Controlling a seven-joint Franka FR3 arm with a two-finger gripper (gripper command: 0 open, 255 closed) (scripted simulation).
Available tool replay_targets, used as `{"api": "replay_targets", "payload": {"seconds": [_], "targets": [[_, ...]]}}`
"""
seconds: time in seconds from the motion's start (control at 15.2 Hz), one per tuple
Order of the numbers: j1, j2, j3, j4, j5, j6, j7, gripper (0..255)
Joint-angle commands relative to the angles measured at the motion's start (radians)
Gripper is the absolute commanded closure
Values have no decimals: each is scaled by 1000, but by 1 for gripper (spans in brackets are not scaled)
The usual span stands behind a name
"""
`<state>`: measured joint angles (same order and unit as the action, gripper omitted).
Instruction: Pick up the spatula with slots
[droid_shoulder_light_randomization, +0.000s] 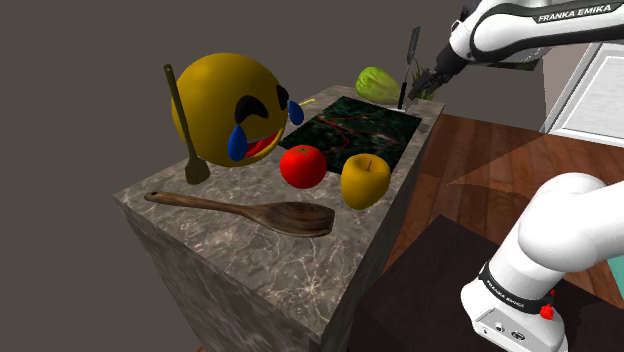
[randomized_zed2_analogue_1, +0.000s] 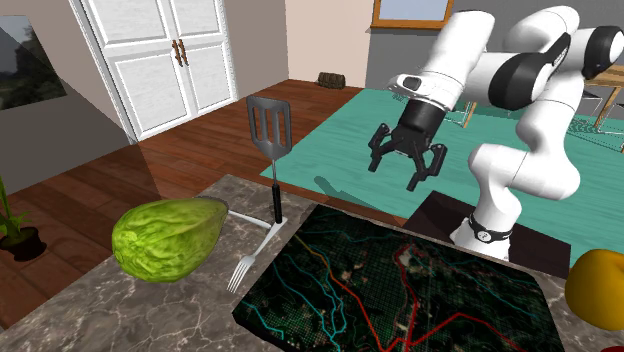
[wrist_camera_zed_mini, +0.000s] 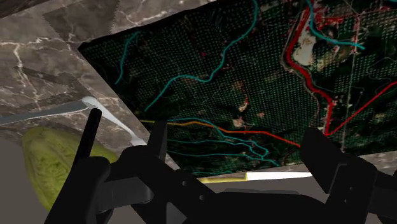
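Note:
The slotted spatula (randomized_zed2_analogue_1: 268, 124) has a grey slotted blade on a black handle and stands upright on its handle end at the stone counter's corner, next to the dark map-printed mat (randomized_zed2_analogue_1: 400, 290). It also rises behind the mat in the shoulder view (droid_shoulder_light_randomization: 412, 48). My gripper (randomized_zed2_analogue_1: 401, 170) hangs open in the air just off the counter's edge, a short way from the spatula and touching nothing. In the wrist view the black handle (wrist_camera_zed_mini: 90, 135) stands outside the gap, beside one finger (wrist_camera_zed_mini: 158, 141) of the gripper (wrist_camera_zed_mini: 238, 149).
A white fork (randomized_zed2_analogue_1: 250, 256) lies at the spatula's foot, with a lumpy green object (randomized_zed2_analogue_1: 165, 238) beside it. Farther along the counter (droid_shoulder_light_randomization: 250, 270) sit a red apple (droid_shoulder_light_randomization: 302, 166), a yellow apple (droid_shoulder_light_randomization: 365, 180), a wooden spoon (droid_shoulder_light_randomization: 250, 212), an upright wooden spatula (droid_shoulder_light_randomization: 184, 125) and a crying-emoji ball (droid_shoulder_light_randomization: 228, 108).

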<state>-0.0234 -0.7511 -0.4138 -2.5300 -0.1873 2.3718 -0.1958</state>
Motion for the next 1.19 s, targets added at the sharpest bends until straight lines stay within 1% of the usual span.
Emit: {"api": "replay_targets", "payload": {"seconds": [0.0, 0.13, 0.26, 0.33, 0.46, 0.59, 0.79, 0.92, 1.06, 1.12], "targets": [[29, 46, -62, 11, 13, 103, -49, 0], [72, 91, -136, 27, 38, 196, -108, 0], [133, 135, -222, 51, 75, 282, -176, 0], [172, 155, -269, 65, 98, 322, -213, 0], [268, 190, -376, 101, 150, 395, -293, 0], [387, 212, -499, 144, 207, 460, -377, 0], [598, 212, -702, 222, 280, 538, -499, 0], [742, 186, -834, 282, 308, 579, -567, 0], [874, 142, -949, 348, 317, 612, -624, 0], [899, 130, -970, 362, 315, 618, -632, 0]]}}
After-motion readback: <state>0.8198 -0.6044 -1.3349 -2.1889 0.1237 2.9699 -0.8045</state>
